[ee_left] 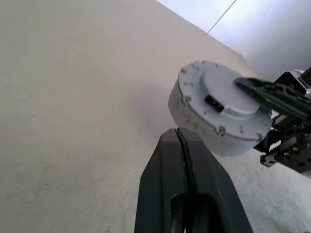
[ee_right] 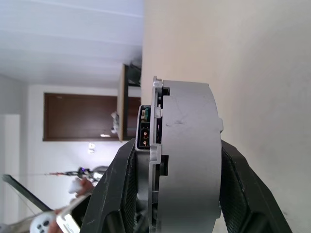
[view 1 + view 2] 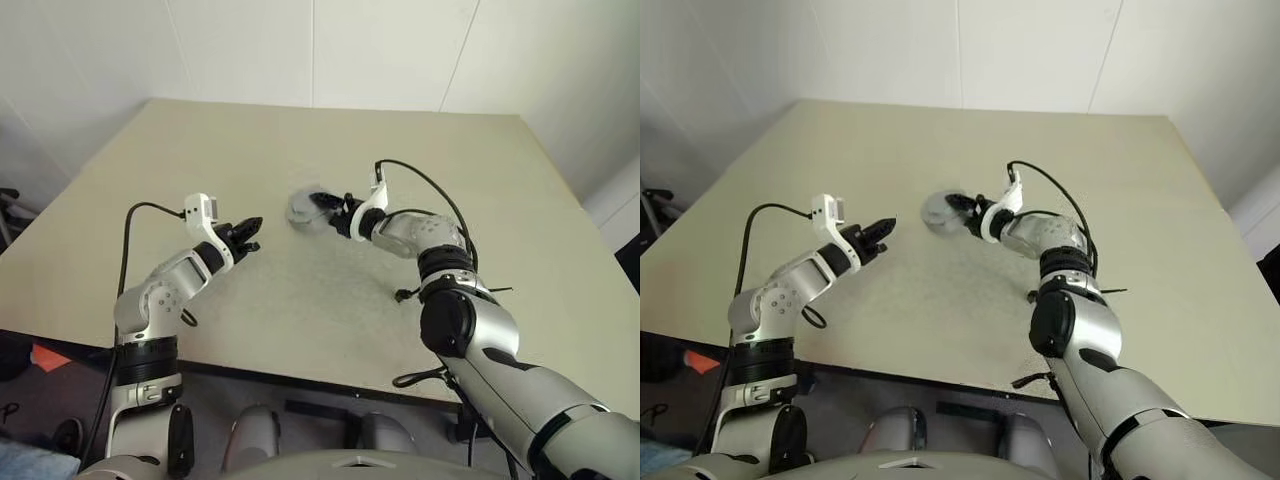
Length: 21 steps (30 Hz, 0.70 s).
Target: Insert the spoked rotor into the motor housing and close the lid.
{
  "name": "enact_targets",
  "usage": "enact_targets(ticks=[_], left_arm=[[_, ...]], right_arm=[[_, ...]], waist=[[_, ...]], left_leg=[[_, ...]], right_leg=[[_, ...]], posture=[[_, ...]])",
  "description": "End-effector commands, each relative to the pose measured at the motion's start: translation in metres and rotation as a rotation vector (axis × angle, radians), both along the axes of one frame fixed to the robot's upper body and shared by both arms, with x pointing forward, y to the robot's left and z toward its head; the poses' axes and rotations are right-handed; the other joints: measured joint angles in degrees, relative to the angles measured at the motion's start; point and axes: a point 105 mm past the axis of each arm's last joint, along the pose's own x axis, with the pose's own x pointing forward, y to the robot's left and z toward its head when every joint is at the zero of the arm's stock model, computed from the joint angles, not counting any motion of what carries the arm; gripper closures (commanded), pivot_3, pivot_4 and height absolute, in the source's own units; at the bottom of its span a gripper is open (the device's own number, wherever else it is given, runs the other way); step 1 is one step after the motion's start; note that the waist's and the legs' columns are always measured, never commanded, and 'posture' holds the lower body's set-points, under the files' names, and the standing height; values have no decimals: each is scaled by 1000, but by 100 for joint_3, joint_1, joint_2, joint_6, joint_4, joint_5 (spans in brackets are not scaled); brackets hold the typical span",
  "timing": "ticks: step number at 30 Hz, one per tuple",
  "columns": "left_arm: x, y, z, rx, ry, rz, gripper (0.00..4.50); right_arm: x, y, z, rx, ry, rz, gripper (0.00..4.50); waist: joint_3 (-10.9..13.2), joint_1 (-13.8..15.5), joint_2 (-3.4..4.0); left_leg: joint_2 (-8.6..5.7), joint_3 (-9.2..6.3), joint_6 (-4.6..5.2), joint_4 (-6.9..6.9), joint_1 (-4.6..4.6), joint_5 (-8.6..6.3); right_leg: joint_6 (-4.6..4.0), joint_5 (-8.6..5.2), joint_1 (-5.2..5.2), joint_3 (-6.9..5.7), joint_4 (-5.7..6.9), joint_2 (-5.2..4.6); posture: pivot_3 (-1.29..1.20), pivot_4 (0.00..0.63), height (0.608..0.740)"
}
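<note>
**Closed housing gripped above mid-table**

The right gripper [image 3: 325,208] grasps the motor housing [image 1: 214,109] across its thickness, one black finger on each flat face, as the right wrist view shows. The lid [image 1: 224,93] sits shut on the housing, its small dark connector facing outward. The housing is held near the middle of the table [image 3: 300,290], slightly toward the far side.

The left gripper [image 3: 250,232] is clenched with nothing between its fingers, pointing toward the housing from the left, with a gap between them.

Bare tabletop lies on all sides of the housing; the near, far, left and right table edges are all well apart from both grippers.
</note>
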Motion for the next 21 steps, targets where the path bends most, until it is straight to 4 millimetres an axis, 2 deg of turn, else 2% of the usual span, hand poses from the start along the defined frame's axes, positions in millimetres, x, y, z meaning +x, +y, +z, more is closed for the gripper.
enact_targets(ticks=[1,6,21], left_arm=[[-2,0,16,-21,-61,-1,4500],[-3,-2,14,-31,-54,-5,4500],[-3,-4,13,-33,-45,-17,4500]], right_arm=[[8,4,45,145,-89,-16,2296],[3,10,52,195,-93,19,2296],[2,9,54,204,-89,19,2296]], waist=[[0,5,0],[0,4,0],[0,14,0]], left_leg=[[1,0,2,0,-1,-1],[2,1,12,6,-6,-7],[6,2,7,43,-6,-8]], right_leg=[[-1,0,0,-1,0,0],[-1,-1,0,-3,-3,-1],[-1,0,2,-3,28,-2]], posture=[[0,0,740],[0,0,740],[0,0,740]])
